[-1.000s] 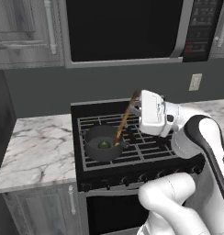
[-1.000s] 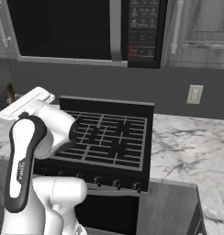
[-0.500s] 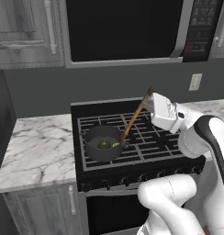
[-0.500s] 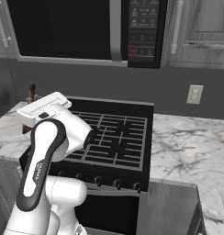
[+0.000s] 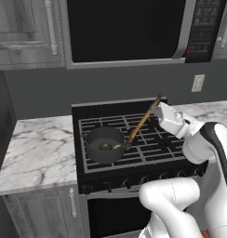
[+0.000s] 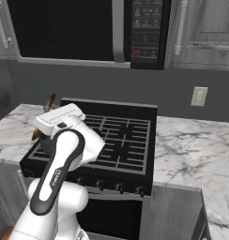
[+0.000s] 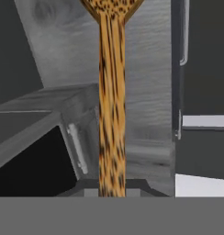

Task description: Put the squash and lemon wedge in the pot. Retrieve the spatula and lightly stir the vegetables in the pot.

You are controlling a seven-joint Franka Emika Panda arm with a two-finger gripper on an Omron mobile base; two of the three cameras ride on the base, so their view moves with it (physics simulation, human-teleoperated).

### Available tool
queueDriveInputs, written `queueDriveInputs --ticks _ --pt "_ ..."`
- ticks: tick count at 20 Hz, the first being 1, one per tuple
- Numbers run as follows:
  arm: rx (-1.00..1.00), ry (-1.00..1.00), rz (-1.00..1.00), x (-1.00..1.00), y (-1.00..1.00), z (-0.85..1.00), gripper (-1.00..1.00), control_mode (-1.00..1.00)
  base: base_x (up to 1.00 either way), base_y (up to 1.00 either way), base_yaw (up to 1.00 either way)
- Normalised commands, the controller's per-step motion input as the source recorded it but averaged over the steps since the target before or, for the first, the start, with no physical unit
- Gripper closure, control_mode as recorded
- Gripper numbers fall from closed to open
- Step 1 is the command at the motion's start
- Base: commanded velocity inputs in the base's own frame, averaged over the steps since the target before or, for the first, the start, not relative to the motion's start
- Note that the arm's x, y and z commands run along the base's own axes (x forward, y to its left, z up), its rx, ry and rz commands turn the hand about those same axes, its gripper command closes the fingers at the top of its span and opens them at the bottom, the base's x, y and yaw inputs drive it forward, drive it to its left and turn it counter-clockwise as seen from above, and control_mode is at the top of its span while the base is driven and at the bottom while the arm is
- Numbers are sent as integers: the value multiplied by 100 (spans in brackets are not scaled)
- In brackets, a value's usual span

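Above the right half of the stove my claw is pinched nearly shut on the spatula, gripping it at the upper end of its handle. The handle slants down and to the left, its lower end reaching the right rim of the pot, which sits on the front left burner. Inside the pot lie the squash and the lemon wedge, close together. Through my hand camera the spatula runs straight up the middle. Compared with half a second ago, my hand has dropped lower, so the handle leans further over; the pot has not shifted.
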Motion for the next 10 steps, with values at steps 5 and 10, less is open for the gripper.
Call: queueDriveInputs --ticks 5,10 --pt "6 0 -4 23 -15 -39 100 -100 0 0 0" --pt "0 5 -6 36 -6 -33 100 -100 0 0 0"
